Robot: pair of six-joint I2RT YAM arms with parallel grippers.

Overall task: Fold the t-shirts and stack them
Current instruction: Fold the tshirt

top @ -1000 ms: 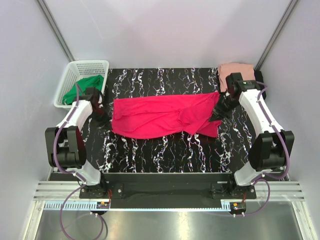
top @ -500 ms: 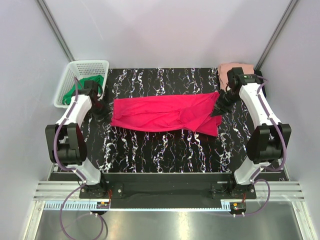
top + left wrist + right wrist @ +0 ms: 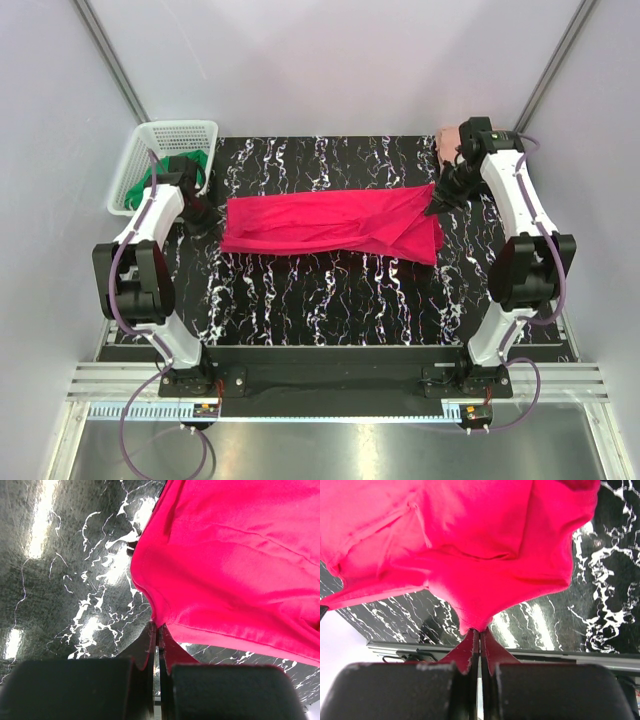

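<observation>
Black marbled table [image 3: 330, 300] carries the crimson-pink t-shirt [image 3: 330, 222], drawn out long between both grippers. The left gripper [image 3: 158, 630] pinches one edge tight; the right gripper [image 3: 480, 631] is clamped on the opposite edge, cloth spreading just ahead of each.

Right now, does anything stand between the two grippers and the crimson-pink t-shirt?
Nothing visible. The left gripper and the right gripper each pinch an edge of the crimson-pink t-shirt, stretched between them over the table.
</observation>
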